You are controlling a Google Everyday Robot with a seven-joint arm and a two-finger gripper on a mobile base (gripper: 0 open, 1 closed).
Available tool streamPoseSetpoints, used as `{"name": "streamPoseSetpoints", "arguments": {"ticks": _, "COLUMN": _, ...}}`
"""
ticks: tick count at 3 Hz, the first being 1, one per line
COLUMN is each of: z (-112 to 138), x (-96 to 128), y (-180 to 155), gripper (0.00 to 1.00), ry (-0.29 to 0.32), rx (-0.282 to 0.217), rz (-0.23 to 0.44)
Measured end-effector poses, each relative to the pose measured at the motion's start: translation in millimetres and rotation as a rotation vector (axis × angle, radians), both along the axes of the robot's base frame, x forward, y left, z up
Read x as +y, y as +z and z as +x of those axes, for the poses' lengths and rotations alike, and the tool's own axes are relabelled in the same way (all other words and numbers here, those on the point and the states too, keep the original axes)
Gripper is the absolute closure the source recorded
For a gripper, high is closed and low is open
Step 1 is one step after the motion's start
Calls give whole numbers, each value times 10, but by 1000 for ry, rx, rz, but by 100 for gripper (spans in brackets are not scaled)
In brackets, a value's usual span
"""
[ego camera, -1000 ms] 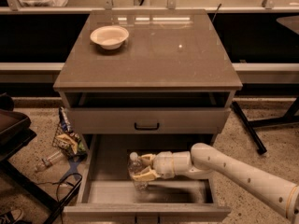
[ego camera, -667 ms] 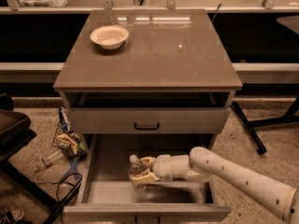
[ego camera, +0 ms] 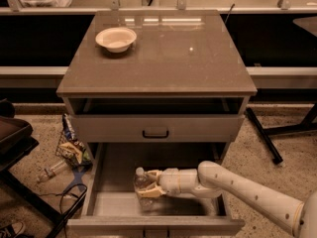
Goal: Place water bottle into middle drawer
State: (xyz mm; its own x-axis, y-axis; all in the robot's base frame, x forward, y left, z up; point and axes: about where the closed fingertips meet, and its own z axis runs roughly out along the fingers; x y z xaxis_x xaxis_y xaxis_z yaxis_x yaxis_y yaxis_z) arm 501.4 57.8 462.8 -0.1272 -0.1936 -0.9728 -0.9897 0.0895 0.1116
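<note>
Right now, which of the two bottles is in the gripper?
The white-capped water bottle inside the open middle drawer, with the gripper closed around it. The other bottle lies among the litter beside the cabinet.

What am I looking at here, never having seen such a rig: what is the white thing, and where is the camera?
The white jointed tube is a robot arm reaching in from the right. At its tip the gripper, a two-finger clamp, is closed around a clear water bottle inside the open middle drawer of a cabinet. Whether the bottle touches the drawer floor, I cannot tell. The single camera looks down at the cabinet's front. A white bowl sits on the cabinet top; litter lies on the floor at left.
</note>
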Motion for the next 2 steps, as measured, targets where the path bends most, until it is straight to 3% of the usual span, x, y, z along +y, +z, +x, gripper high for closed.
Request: {"name": "streamPoseSetpoints", "arguments": {"ticks": 2, "z": -63, "x": -49, "y": -214, "gripper": 100, "ry": -31, "rx": 13, "rz": -9}}
